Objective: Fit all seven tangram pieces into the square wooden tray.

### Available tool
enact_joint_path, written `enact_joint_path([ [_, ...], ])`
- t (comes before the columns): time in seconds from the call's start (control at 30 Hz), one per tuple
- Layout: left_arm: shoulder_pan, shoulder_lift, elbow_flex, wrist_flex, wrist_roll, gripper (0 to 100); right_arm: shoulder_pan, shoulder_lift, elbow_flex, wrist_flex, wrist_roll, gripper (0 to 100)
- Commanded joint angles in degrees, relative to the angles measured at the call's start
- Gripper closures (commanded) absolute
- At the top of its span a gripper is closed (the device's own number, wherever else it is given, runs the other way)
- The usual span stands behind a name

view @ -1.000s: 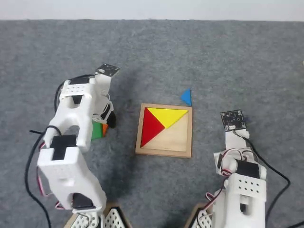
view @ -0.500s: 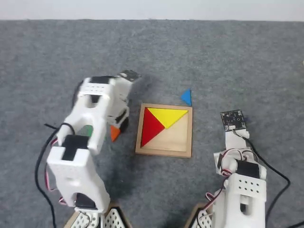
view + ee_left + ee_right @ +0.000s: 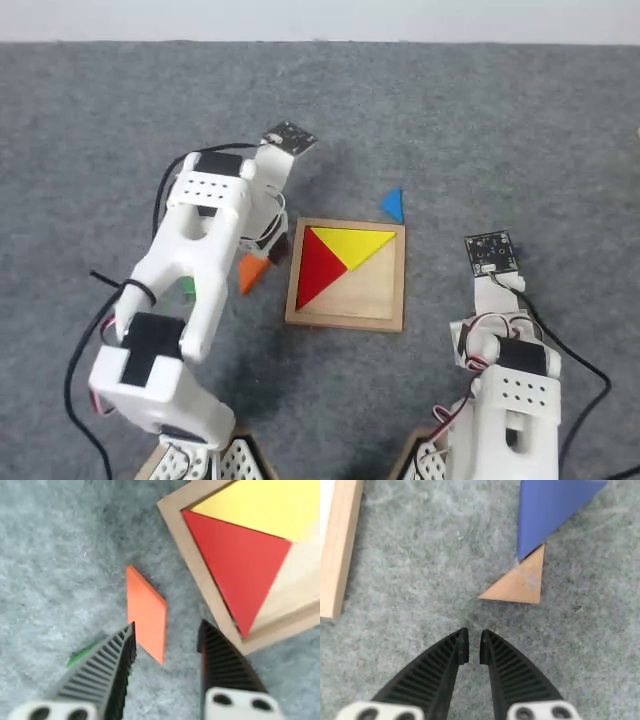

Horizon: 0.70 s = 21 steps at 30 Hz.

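The square wooden tray (image 3: 345, 318) holds a red triangle (image 3: 320, 268) and a yellow triangle (image 3: 352, 244). At its 9 o'clock lies an orange parallelogram (image 3: 146, 612), under the open left end effector (image 3: 166, 626). The right end effector (image 3: 473, 631) is closed and empty near a blue triangle (image 3: 547, 510)

Nothing readable is showing from where I'm standing: no lettering, numbers or signs are appearing on the wooden tray (image 3: 345, 320). The small dark circuit board (image 3: 491, 254) near the tray may be carrying tiny markings, but they are too small to make out.
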State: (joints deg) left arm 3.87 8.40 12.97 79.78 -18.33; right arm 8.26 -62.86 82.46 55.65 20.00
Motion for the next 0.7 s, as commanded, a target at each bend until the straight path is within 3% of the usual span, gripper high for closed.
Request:
enact_joint_path([
  [0.0, 0.88, -3.69, 1.8, -1.41, 0.0, 78, -0.4, -0.84, -0.35, -1.1, 0.35, 94.1],
  [0.3, 0.09, -3.69, 14.9, -13.71, -1.93, 78, -0.4, -0.84, -0.35, -1.1, 0.35, 94.1],
  [0.67, -6.68, 9.85, 6.81, -13.71, -4.31, 78, -0.4, -0.92, -0.35, -1.19, 0.35, 94.1],
])
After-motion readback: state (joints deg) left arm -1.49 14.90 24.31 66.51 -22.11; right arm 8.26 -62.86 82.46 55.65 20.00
